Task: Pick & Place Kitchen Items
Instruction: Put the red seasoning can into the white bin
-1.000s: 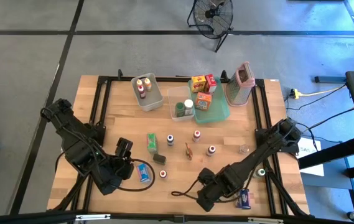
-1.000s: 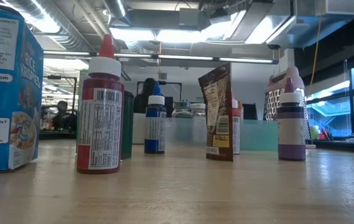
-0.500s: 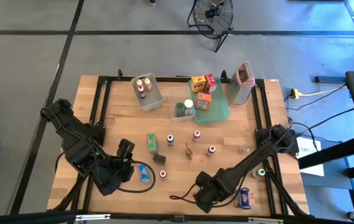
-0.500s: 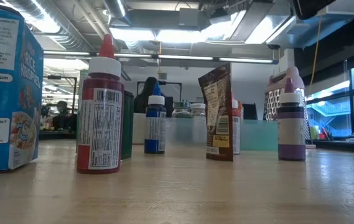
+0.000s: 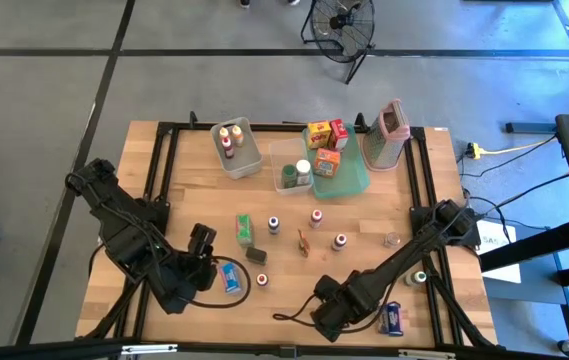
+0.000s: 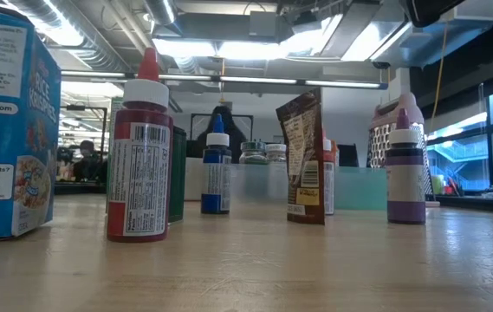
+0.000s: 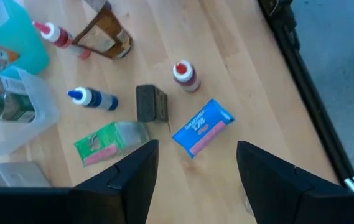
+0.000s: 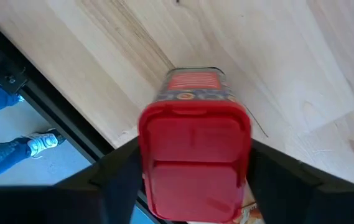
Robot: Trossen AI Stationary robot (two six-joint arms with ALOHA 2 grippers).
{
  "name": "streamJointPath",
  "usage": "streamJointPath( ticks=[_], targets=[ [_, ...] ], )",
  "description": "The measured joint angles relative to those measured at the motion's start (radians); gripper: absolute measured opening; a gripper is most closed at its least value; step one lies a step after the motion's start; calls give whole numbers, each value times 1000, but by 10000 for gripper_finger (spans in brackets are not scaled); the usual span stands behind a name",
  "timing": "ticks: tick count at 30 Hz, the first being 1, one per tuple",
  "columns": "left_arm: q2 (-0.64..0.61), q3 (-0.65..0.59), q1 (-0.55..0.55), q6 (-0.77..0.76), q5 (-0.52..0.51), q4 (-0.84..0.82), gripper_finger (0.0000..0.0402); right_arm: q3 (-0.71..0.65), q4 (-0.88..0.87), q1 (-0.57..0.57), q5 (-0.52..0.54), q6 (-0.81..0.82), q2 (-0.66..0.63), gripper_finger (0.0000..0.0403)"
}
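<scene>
Right gripper (image 8: 195,186) brackets the red-lidded jar (image 8: 195,143), contact unclear. Looks small, rigid, light; grip body below lid. Left gripper (image 7: 192,168) open, empty.

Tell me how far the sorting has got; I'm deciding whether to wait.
Done: three bottles sit in the clear bin, boxes in the teal tray. In hand: the right hand brackets a red-lidded jar near the table edge; the left hand hovers open over the blue packet. Left: several loose items mid-table.
</scene>
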Motion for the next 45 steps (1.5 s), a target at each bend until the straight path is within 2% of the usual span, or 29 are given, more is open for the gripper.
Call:
streamJointPath(
  ticks=[3,16,22,27,32,34,37,42,45],
  targets=[
    [0,0,-7,-26,0,-38,212,0,0,-1,0,5,0,219],
    [0,0,-97,-80,0,-155,212,38,30,0,-18,47,0,219],
    [-12,0,-151,-87,-25,-153,212,186,-94,2,16,53,0,219],
    [-45,0,-173,-95,-87,-153,212,339,-274,1,18,45,0,219],
    [-95,0,-174,-80,-98,-153,212,512,-477,-6,54,33,0,219],
    [-115,0,-174,-72,-115,-153,212,579,-543,-18,89,2,-1,220],
    [-145,0,-171,-69,-193,-153,212,643,-529,-55,152,-135,-13,220],
    [-187,0,-169,-73,-324,-153,212,731,-535,-179,209,-403,-19,220],
    [-205,0,-156,-98,-351,-153,212,739,-532,-277,221,-581,-23,220]
  ],
)
